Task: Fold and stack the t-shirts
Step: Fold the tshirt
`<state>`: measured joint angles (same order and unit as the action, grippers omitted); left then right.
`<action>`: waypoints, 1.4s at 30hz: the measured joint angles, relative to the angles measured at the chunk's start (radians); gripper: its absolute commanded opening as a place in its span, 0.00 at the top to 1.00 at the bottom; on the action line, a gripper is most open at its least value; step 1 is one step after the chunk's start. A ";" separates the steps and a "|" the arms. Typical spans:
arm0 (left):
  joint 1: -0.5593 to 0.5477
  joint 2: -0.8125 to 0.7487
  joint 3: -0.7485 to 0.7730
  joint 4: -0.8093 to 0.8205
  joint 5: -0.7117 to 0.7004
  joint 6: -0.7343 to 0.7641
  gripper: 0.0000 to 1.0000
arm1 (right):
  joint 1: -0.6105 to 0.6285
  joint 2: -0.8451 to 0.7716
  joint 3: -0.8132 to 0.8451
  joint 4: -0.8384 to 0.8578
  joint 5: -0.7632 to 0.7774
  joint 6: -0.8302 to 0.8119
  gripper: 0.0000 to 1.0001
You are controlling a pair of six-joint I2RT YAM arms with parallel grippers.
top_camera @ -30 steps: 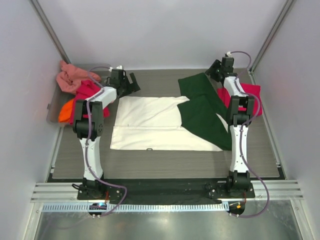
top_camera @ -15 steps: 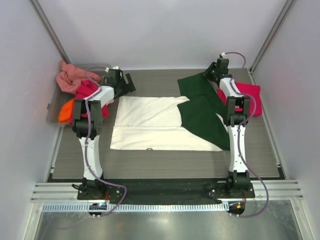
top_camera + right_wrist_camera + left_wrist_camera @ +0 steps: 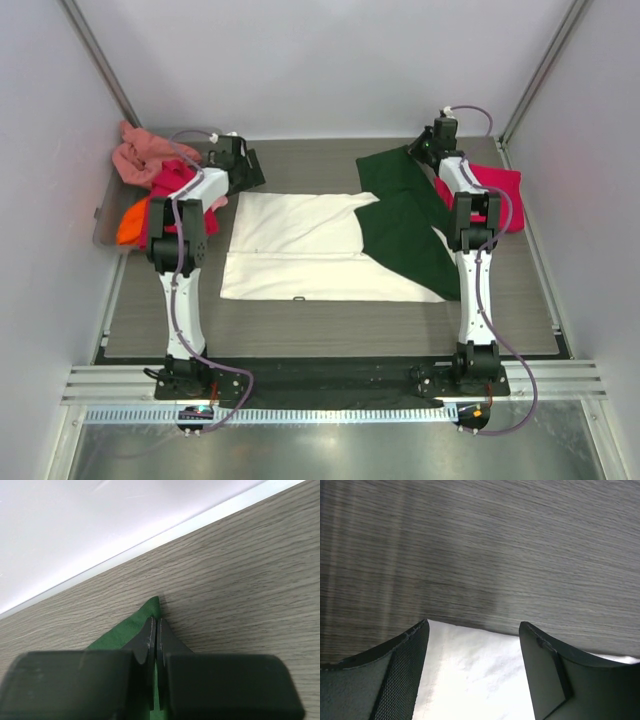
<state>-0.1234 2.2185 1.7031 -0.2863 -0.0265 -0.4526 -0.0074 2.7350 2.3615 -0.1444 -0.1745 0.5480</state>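
- Top external view: the cream-white t-shirt (image 3: 300, 250) lies spread flat in the middle of the wood-grain table (image 3: 330, 325), with its dark green sleeve (image 3: 400, 215) stretched toward the far right.
- The left gripper (image 3: 245, 170) sits low at the shirt's far left corner, near the translucent grey tray (image 3: 103, 215) at the table's left edge.
- Bunched shirts fill that tray: a salmon t-shirt (image 3: 140, 155) at the far end, a magenta t-shirt (image 3: 175, 182) partly under the left arm, and an orange t-shirt (image 3: 130, 225) nearest the camera.
- A crimson-pink t-shirt (image 3: 508, 190) lies on the table at the far right, partly hidden behind the right arm and just beside the green sleeve.
- The right gripper (image 3: 425, 150) is down at the sleeve's far tip, close to the table's back edge.
- Left wrist view: the two fingers (image 3: 405, 675) stand well apart, one on either side of the white corner. The cloth lies flat on the table between them and nothing is gripped.
- Right wrist view: the jaws are pressed together, pinching the pointed tip of the green sleeve. Green cloth shows left of the fingers and in the slit between them, and the white wall (image 3: 75, 520) rises beyond the table edge.
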 measured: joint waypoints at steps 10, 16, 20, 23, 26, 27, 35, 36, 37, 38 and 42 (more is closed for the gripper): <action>-0.022 0.011 0.013 -0.067 -0.104 -0.002 0.34 | -0.002 -0.008 -0.029 0.037 -0.012 0.006 0.99; -0.026 0.023 0.015 -0.109 -0.154 -0.017 0.51 | -0.002 -0.031 -0.077 0.069 -0.017 0.008 0.99; -0.024 0.030 0.029 -0.120 -0.177 -0.025 0.67 | -0.002 -0.042 -0.097 0.074 -0.020 0.009 0.99; -0.022 0.038 0.040 -0.129 -0.190 -0.031 0.84 | -0.003 -0.043 -0.098 0.074 -0.023 0.009 0.99; -0.021 0.046 0.056 -0.135 -0.191 -0.037 1.00 | -0.007 -0.043 -0.098 0.073 -0.035 0.009 0.99; -0.021 0.047 0.058 -0.137 -0.191 -0.035 1.00 | -0.010 -0.043 -0.098 0.072 -0.040 0.009 0.99; -0.023 0.049 0.061 -0.136 -0.190 -0.025 1.00 | -0.026 -0.108 -0.141 0.011 -0.082 0.008 0.99; -0.026 0.049 0.059 -0.131 -0.190 -0.017 1.00 | -0.027 -0.122 -0.149 0.006 -0.087 0.008 0.99; -0.027 0.048 0.054 -0.122 -0.190 -0.011 1.00 | -0.027 -0.138 -0.156 0.001 -0.094 0.008 0.99; -0.029 0.043 0.043 -0.106 -0.190 -0.005 1.00 | -0.029 -0.151 -0.161 -0.002 -0.100 0.009 0.99; -0.040 0.013 -0.015 -0.063 -0.191 0.019 1.00 | -0.034 -0.229 -0.201 -0.008 -0.127 0.008 0.99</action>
<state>-0.1635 2.2311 1.6882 -0.3489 -0.2173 -0.4332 -0.0418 2.5061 2.1605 -0.1524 -0.3012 0.5560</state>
